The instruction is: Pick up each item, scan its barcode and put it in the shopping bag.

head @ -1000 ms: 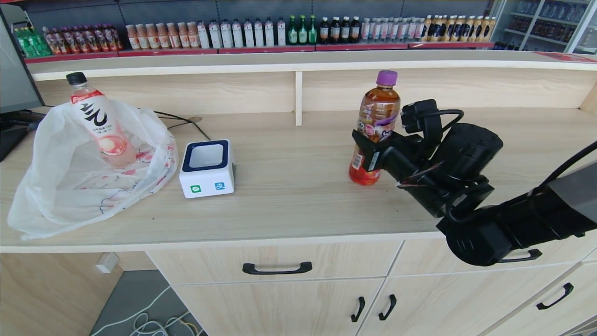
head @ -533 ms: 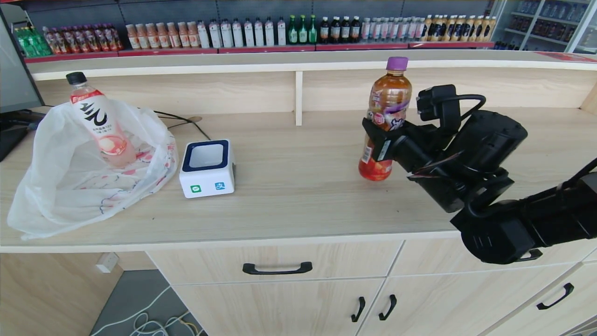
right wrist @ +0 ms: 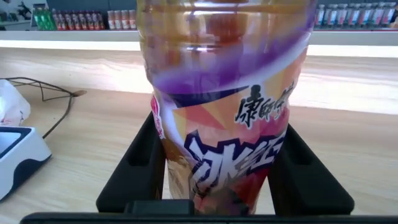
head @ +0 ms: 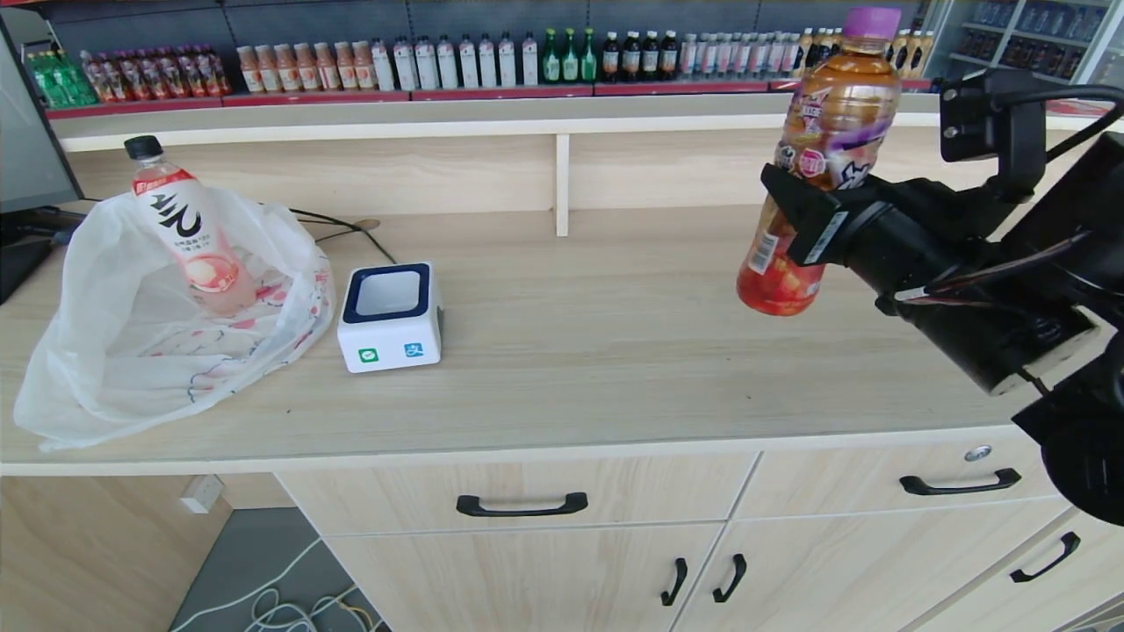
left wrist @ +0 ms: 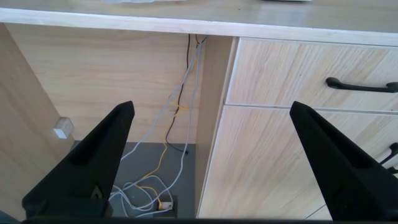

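A tea bottle (head: 817, 167) with a purple cap hangs well above the right side of the counter, tilted slightly, with my right gripper (head: 812, 230) shut on its middle. Up close, the bottle (right wrist: 224, 106) sits between the black fingers (right wrist: 140, 162). A white scanner box (head: 390, 316) with a dark blue rim stands left of centre. Further left lies the open white shopping bag (head: 105, 351), with a pink drink bottle (head: 189, 233) standing in it. My left gripper (left wrist: 211, 165) is open, low in front of the cabinet, below the counter edge.
A raised wooden ledge (head: 562, 127) runs along the back of the counter (head: 571, 351), with shelves of bottles (head: 492, 61) behind. A monitor (head: 26, 149) and cables (head: 338, 228) sit at the far left. Drawers with black handles (head: 522, 506) lie below.
My right gripper has lifted the tea bottle off the counter and carried it up and to the right. The bag, its bottle and the scanner have not moved.
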Controlling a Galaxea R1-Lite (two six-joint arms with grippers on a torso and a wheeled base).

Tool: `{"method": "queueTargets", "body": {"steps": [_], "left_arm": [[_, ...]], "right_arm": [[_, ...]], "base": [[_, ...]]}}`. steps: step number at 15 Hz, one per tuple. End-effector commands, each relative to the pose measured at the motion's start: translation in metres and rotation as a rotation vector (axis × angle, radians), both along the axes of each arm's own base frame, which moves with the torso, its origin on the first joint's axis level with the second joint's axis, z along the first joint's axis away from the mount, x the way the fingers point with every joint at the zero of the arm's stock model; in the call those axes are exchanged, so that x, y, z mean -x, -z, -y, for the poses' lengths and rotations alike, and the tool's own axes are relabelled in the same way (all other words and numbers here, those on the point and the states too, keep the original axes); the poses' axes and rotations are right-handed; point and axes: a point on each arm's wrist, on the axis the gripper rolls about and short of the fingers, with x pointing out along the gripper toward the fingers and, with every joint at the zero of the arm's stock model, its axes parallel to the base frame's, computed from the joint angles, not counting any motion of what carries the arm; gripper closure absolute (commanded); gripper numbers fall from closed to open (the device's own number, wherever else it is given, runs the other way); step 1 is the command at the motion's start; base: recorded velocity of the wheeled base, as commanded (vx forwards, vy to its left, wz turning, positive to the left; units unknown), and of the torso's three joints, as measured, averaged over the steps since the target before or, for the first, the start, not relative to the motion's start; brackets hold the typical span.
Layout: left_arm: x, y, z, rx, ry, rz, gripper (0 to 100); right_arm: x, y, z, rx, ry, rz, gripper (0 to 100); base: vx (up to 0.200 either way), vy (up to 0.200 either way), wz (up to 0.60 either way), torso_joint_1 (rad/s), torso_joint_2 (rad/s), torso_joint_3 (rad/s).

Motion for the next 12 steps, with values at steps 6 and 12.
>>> {"method": "queueTargets", "body": {"steps": [6, 12], "left_arm": [[0.000, 0.000, 0.000, 0.000, -0.001, 0.001, 0], [0.000, 0.000, 0.000, 0.000, 0.001, 0.001, 0]], "right_arm": [[0.067, 0.005, 0.020, -0.078, -0.168, -0.061, 100], [0.070, 0.008, 0.014, -0.172, -0.462, -0.141, 100]], "base": [[0.000, 0.000, 0.00, 0.000, 0.00, 0.000], [0.000, 0.000, 0.00, 0.000, 0.00, 0.000]]}}
